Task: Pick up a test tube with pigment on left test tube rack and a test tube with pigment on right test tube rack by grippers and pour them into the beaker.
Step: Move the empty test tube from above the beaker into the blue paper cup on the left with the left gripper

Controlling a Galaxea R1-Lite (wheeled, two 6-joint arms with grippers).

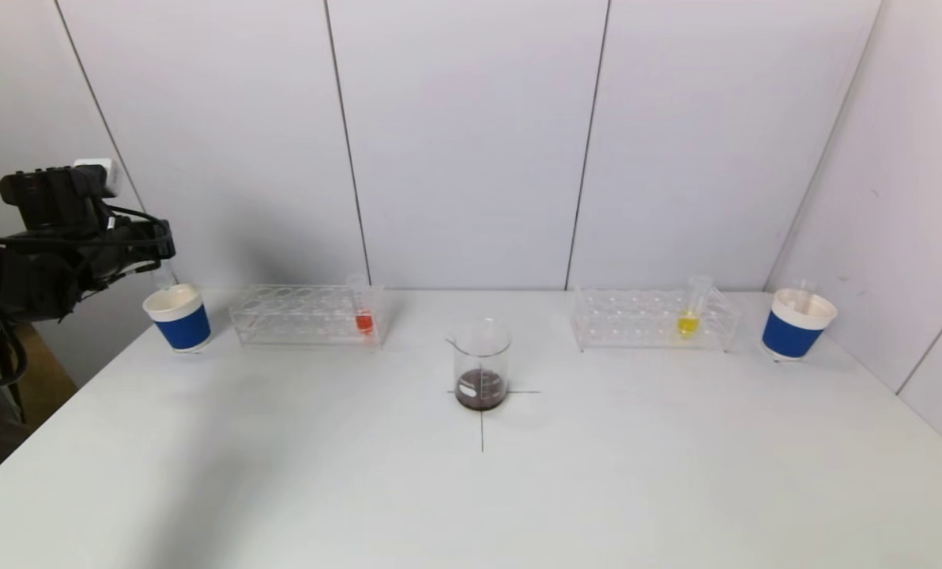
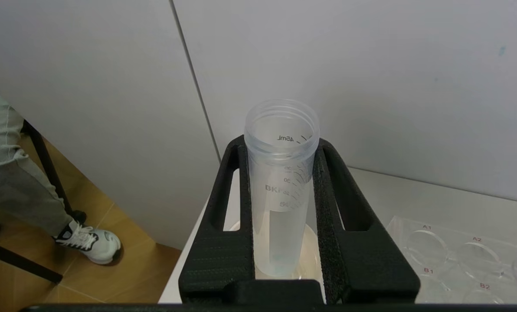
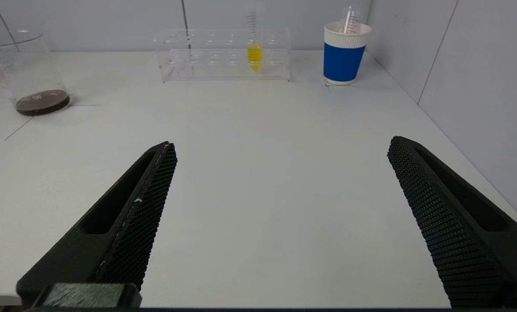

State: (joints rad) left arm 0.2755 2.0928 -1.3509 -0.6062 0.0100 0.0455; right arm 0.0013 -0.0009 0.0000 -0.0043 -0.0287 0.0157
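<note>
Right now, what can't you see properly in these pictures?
- Head view: the left hand is bunched over the left cup; the empty tube it holds barely shows.
- Left wrist view: the left cup sits partly behind the fingers.
- Head view: the right hand is outside the frame.
- Right wrist view: the beaker is cut off by the edge.

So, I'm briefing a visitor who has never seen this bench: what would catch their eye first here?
Probably the colours: an orange-filled tube in the left rack and a yellow-filled tube in the right rack, flanking a beaker with dark liquid at the table's centre cross. Next, the left claw, shut on an empty tube above the left blue cup.
</note>
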